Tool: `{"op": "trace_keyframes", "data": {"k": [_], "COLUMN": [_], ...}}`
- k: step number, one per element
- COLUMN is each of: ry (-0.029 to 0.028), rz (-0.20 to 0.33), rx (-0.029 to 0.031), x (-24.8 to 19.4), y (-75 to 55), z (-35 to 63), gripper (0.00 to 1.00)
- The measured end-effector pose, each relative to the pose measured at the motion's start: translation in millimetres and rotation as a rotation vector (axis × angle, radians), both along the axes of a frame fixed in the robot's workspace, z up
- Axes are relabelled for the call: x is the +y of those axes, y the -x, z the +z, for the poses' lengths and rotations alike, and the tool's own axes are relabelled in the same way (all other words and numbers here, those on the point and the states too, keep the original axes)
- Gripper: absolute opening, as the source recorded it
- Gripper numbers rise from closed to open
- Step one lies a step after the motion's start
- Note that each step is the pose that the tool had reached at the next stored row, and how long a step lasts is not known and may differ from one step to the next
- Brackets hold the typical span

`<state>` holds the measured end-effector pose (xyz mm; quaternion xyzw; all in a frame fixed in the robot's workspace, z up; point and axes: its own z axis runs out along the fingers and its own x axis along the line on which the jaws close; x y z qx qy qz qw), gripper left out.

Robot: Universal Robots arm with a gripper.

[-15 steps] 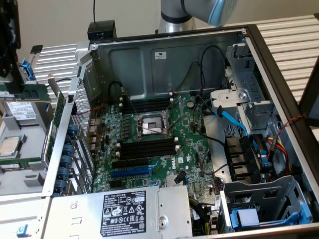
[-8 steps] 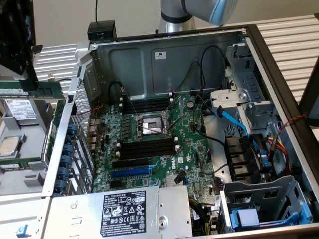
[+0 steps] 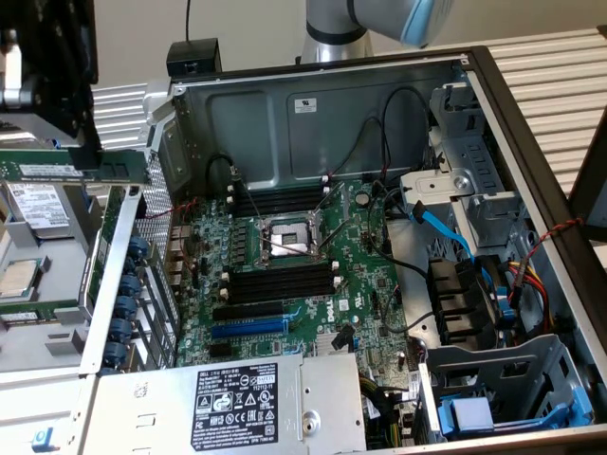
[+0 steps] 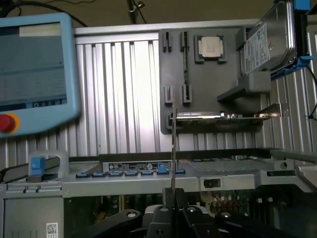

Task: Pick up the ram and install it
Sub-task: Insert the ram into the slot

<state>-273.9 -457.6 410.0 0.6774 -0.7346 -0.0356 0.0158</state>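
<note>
Our hand point(image 4: 173, 207) was clamped nearly shut on the ram point(image 4: 173, 148), held edge-on above the parts tray point(image 4: 208, 84), outside the computer case point(image 3: 313, 114). We judged a slight tilt in that narrow grip could make it snag on the case or miss the memory slots point(image 3: 285, 281) beyond.

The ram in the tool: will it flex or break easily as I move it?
Probably stiff: the ram juts straight from the shut tool without sagging. Likely light, being thin edge-on in the wrist view. Its bare green board looks fragile; avoid knocks.
</note>
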Motion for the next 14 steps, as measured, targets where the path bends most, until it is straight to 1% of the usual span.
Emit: {"op": "trace_keyframes", "data": {"k": [14], "ry": [0.0004], "rz": [0.000], "rx": [0.0000], "x": [0.0], "y": [-49.6], "z": [0.0], "gripper": [0.13]}}
